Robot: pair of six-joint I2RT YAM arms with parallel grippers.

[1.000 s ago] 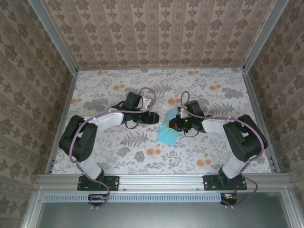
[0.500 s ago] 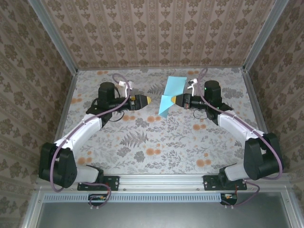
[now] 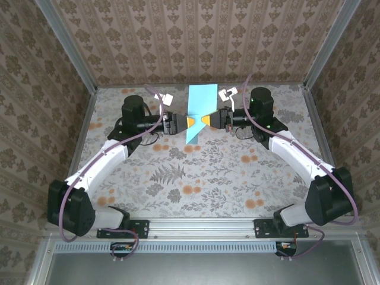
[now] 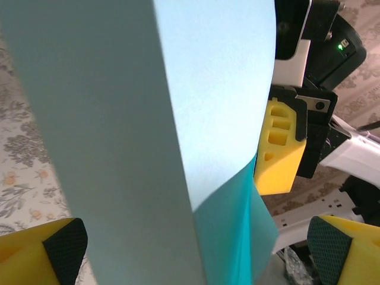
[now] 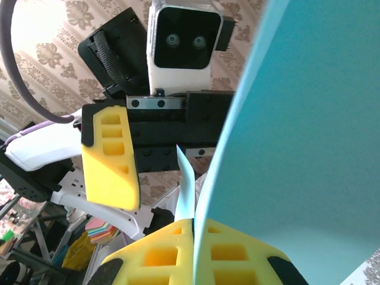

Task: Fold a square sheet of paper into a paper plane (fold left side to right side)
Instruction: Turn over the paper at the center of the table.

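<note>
Held upright in mid-air over the far middle of the floral table [image 3: 196, 172]: a light blue sheet of paper [image 3: 200, 101], folded lengthwise, creased from top to bottom, lower edge cut at a slant. Clamped at its right edge, about halfway up, by the right gripper [image 3: 205, 120], yellow fingers [image 5: 148, 261] pressed together on the sheet; seen from the right wrist as a broad cyan panel rising out of that pinch, with a thin second layer parting from it just to the left. Flanked on the other side by the left gripper [image 3: 190, 122], spread wide and level with its partner, the two sets of tips near each other across the paper. From the left wrist, caught standing in the gap between the two parted fingers [image 4: 35, 258], lighter panel on the right, shaded panel on the left; contact with either finger impossible to tell. Past the sheet's right edge there, one yellow finger of the right gripper set against it. Behind it all, both arms reaching forward and inward from the near rail [image 3: 202, 224], wrists facing each other before the patterned back wall [image 3: 202, 41]
</note>
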